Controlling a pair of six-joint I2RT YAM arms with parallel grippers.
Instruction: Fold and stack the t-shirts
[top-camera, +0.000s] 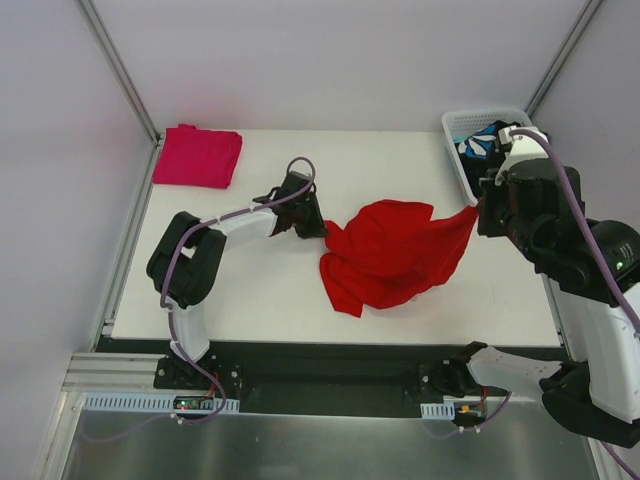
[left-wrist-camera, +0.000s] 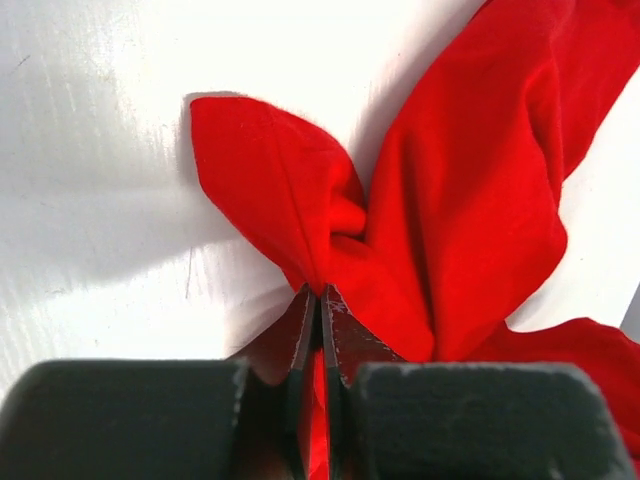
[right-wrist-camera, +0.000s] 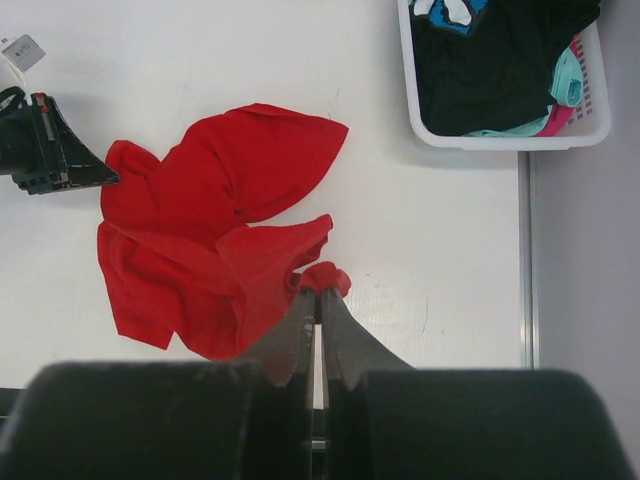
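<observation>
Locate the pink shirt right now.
Top view: the pink shirt lies folded at the far-left corner of the table, apart from the red shirt mid-table; neither wrist view shows it.

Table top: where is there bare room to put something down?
Bare: the far strip between the folded pink shirt and the basket, and the near right corner beside the red shirt. Crowded: the middle, under that spread shirt.

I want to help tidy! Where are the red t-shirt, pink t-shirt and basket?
red t-shirt (top-camera: 390, 250): top view, its crumpled middle.
pink t-shirt (top-camera: 197, 155): top view, its folded middle.
basket (top-camera: 485, 112): top view, its far rim.
</observation>
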